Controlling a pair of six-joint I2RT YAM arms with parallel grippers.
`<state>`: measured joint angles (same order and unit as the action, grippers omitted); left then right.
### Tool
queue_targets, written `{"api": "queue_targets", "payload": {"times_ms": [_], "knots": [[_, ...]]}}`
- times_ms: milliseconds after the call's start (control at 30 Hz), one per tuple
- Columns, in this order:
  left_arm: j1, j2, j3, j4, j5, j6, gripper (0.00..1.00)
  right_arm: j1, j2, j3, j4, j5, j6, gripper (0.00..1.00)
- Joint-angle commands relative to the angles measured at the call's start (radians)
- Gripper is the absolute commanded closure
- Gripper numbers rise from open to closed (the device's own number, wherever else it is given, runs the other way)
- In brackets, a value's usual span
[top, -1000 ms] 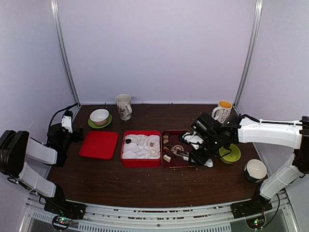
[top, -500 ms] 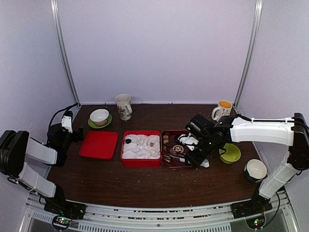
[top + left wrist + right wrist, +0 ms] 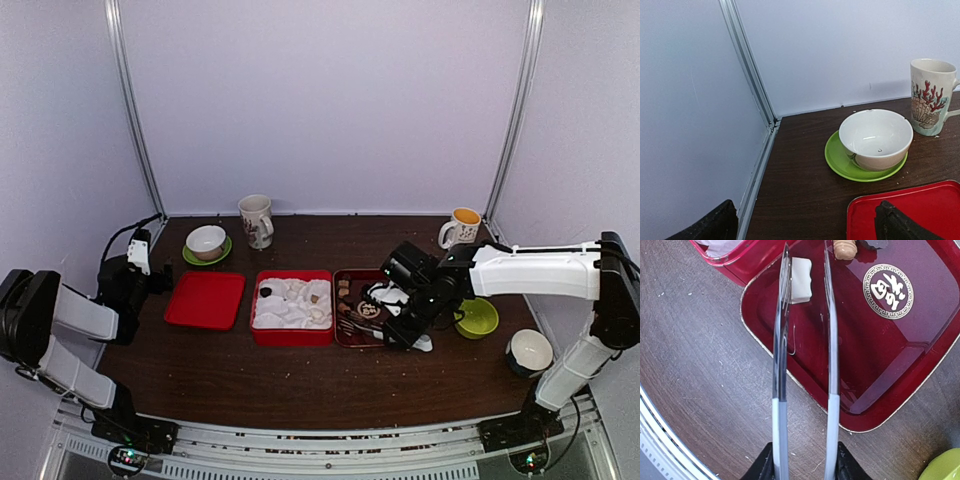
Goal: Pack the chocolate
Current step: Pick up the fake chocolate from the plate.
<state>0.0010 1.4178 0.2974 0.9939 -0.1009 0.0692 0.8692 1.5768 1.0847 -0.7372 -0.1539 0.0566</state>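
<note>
Clamping metal tongs [image 3: 780, 410], right jaws sit part-closed; left jaws gape empty.

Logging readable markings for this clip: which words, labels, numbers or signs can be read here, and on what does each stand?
Gold round seal on the dark red tray: one stylised Chinese-style character inside a key-pattern ring; I cannot read it reliably.
Coral mug: picture only, no words.
Orange-lined mug: pattern too small to read.
Tongs: no marking visible.
No other text shows.
</note>
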Motion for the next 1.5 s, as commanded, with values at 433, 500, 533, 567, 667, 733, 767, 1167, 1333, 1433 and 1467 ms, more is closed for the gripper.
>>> {"api": "queue_targets", "payload": {"times_ms": [433, 500, 533, 567, 667, 733, 767, 1167, 1333, 1433, 1467], "knots": [[0.009, 0.005, 0.015, 0.053, -0.005, -0.003, 0.02, 0.003, -0.174, -0.025, 0.035, 0.104, 0.078, 0.80], [0.009, 0.005, 0.014, 0.053, -0.005, -0.002, 0.02, 0.002, -0.184, -0.020, 0.040, 0.103, 0.080, 0.80], [0.010, 0.005, 0.015, 0.052, -0.005, -0.001, 0.02, 0.002, -0.186, -0.018, 0.042, 0.102, 0.080, 0.80], [0.010, 0.006, 0.015, 0.054, -0.005, -0.002, 0.02, 0.003, -0.189, -0.014, 0.041, 0.103, 0.080, 0.80], [0.009, 0.005, 0.014, 0.053, -0.005, -0.002, 0.02, 0.002, -0.195, -0.003, 0.037, 0.114, 0.078, 0.81], [0.009, 0.005, 0.014, 0.053, -0.005, -0.002, 0.02, 0.003, -0.203, 0.002, 0.041, 0.119, 0.078, 0.81], [0.009, 0.005, 0.014, 0.053, -0.005, -0.002, 0.02, 0.002, -0.205, 0.003, 0.044, 0.121, 0.079, 0.81], [0.010, 0.005, 0.014, 0.053, -0.005, -0.002, 0.02, 0.003, -0.247, -0.002, 0.091, 0.095, 0.078, 0.80], [0.010, 0.006, 0.014, 0.053, -0.005, -0.002, 0.02, 0.003, -0.245, 0.013, 0.095, 0.091, 0.071, 0.80], [0.010, 0.006, 0.014, 0.052, -0.005, -0.002, 0.02, 0.003, -0.245, 0.023, 0.088, 0.094, 0.061, 0.80], [0.009, 0.006, 0.015, 0.053, -0.005, -0.002, 0.02, 0.002, -0.246, 0.023, 0.087, 0.097, 0.059, 0.80]]}}
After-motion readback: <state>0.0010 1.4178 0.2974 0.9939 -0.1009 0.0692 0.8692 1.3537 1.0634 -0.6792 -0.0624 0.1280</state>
